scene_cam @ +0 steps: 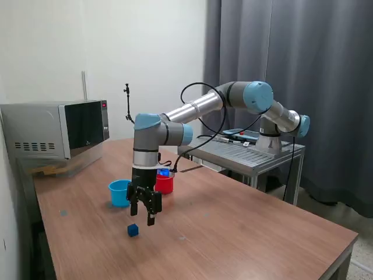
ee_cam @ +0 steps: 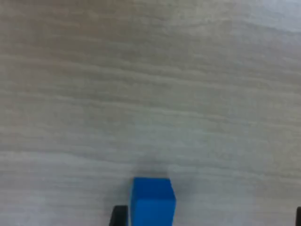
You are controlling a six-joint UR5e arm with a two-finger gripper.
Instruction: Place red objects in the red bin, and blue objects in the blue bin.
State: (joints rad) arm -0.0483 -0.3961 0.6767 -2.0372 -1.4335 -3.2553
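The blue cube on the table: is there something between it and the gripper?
Nothing visible. The blue cube lies alone on bare wood just below the gripper; the blue cup stands behind, apart.

A: The cube [scene_cam: 133, 230] on the desk [scene_cam: 233, 227] is dark blue, brighter blue up close in the wrist view [ee_cam: 153, 201]. The desk is brown woodgrain.

B: And the cups?

A: One light blue [scene_cam: 119, 192], one red [scene_cam: 164, 184]. The end effector [scene_cam: 143, 217] is black; the arm [scene_cam: 192, 111] is silver with pale blue joint caps. Grey curtain [scene_cam: 303, 70], white wall [scene_cam: 116, 46], silver microwave [scene_cam: 55, 129] with a black door.
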